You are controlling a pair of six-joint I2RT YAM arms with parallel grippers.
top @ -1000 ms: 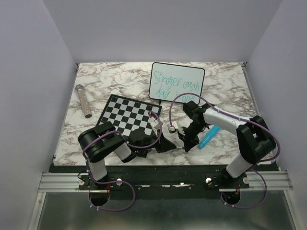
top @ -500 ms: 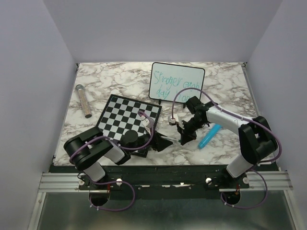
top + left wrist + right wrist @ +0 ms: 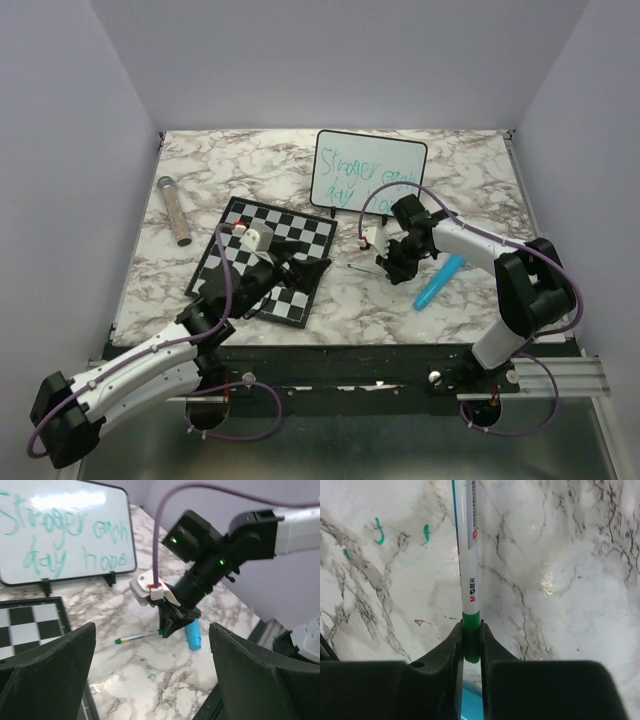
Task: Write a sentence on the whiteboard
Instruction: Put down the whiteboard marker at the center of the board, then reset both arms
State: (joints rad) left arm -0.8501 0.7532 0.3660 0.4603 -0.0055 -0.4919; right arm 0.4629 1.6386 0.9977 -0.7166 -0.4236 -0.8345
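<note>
Green-ended marker pinched in my right hand, lying on the marble bench; my left hand gapes wide above the chessboard, whiteboard by the far edge.

A robot lab cell: plain pale walls box in a marble-patterned table edged by an aluminium rail.

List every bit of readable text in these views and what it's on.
"Stroger each" / "day hope": the sentence, teal handwriting on the whiteboard.
"M&G": printed on the marker barrel, followed by characters too small to read.
Red label further along the barrel: too small to read.
</note>
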